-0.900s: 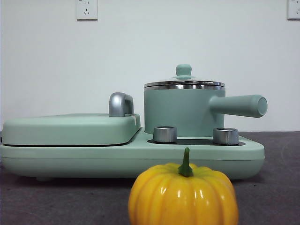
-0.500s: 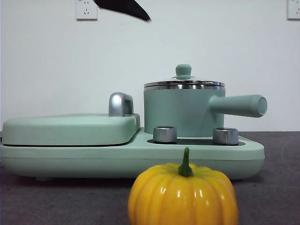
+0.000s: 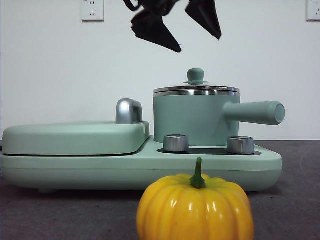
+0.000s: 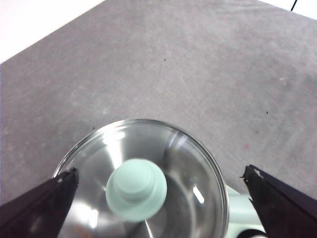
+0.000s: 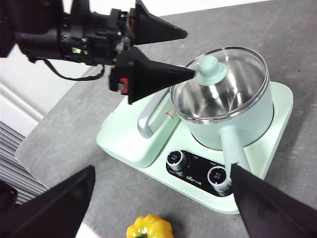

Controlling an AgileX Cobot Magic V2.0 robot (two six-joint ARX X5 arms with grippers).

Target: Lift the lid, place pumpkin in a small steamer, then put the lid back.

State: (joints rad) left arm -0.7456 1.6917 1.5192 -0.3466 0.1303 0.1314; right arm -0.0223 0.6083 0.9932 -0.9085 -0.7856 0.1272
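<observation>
Black jaws now fill the top centre of the front frame where only a tip showed half a second ago: the left gripper [image 3: 197, 37] has come down above the lid [image 3: 196, 89], spread wide and holding nothing. Lifting looks imminent. The lid, clear glass with a chrome rim and a mint knob, sits on the small steamer [image 3: 192, 120]. The pumpkin [image 3: 195, 207] waits bottom centre. The right gripper [image 5: 163, 198] hangs released, well back.

Dark grey, felt-like counter [image 5: 307, 44], faintly scuffed. Directly on it: wide mint-green appliance base [image 3: 150, 170] with two silver knobs, and, near it but apart on the knob side, small glossy yellow-orange ribbed pumpkin [image 3: 195, 207].
</observation>
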